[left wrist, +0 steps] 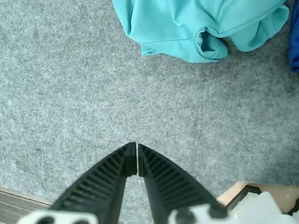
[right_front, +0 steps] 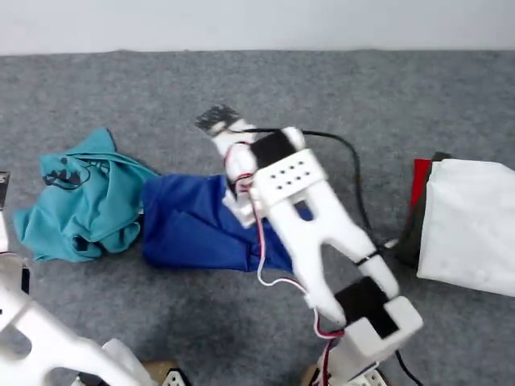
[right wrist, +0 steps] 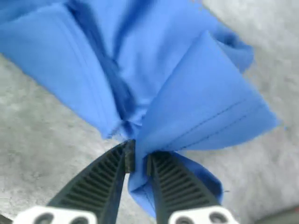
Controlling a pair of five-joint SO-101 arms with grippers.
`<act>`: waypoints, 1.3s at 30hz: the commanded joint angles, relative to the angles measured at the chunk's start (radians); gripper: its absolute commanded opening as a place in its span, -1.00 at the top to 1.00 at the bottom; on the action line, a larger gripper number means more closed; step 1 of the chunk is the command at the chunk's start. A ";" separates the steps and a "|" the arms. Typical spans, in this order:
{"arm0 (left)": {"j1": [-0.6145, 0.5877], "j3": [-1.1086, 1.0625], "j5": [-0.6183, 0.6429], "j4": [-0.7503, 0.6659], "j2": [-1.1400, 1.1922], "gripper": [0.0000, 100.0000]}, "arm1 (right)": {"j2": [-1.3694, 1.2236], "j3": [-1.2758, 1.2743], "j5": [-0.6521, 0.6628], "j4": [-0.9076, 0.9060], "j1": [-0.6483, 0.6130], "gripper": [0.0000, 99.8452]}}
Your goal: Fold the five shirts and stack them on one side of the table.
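Note:
A blue shirt (right_front: 193, 225) lies partly folded in the middle of the grey table. My right gripper (right wrist: 138, 161) is shut on a pinched fold of the blue shirt (right wrist: 196, 93), and in the high view the right arm (right_front: 306, 217) stretches over the shirt's right part. A crumpled teal shirt (right_front: 84, 201) lies just left of the blue one and touches it. The same teal shirt (left wrist: 201, 23) lies well beyond my left gripper (left wrist: 137, 161), which is shut on nothing high over bare carpet near the front left edge. A stack of folded shirts (right_front: 467, 225), white on top, rests at the right edge.
A black cable (right_front: 354, 173) loops beside the right arm. Red and dark cloth (right_front: 420, 189) peeks out from under the white shirt. A wooden table edge (left wrist: 243, 191) shows near the left arm's base. Bare grey carpet (right_front: 362, 96) fills the back.

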State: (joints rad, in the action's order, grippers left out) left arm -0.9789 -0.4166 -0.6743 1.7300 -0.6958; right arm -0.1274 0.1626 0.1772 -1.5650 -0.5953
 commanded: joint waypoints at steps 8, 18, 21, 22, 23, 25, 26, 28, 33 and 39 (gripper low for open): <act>0.000 0.038 0.068 0.015 -0.025 0.97 | -0.265 0.408 -0.009 0.005 -0.137 0.98; 0.002 0.039 0.069 0.006 -0.025 0.97 | -0.576 0.786 -0.041 -0.012 -0.185 0.97; 0.002 0.038 0.069 0.006 -0.025 0.97 | -0.668 0.904 -0.046 -0.019 -0.220 0.81; 0.002 0.038 0.069 0.006 -0.025 0.97 | -0.691 0.939 -0.048 -0.031 -0.231 0.71; 0.002 0.038 0.069 0.006 -0.025 0.97 | -0.713 0.977 -0.048 -0.048 -0.242 0.61; 0.002 0.038 0.069 0.006 -0.025 0.97 | -0.736 1.059 -0.049 -0.099 -0.260 0.50; 0.002 0.038 0.069 0.006 -0.025 0.97 | -0.742 1.097 -0.043 -0.124 -0.265 0.51; 0.002 0.038 0.069 0.006 -0.025 0.97 | -0.743 1.171 -0.040 -0.182 -0.260 0.56; 0.002 0.038 0.071 0.006 -0.025 0.97 | -0.727 1.168 0.109 -0.234 -0.171 0.93; 0.002 0.038 0.071 0.008 -0.025 0.97 | -0.636 0.858 0.164 -0.232 -0.045 0.98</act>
State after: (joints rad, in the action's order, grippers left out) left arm -0.9789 -0.4166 -0.6114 1.7315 -0.6958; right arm -0.8700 1.1462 0.3214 -1.7553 -0.7043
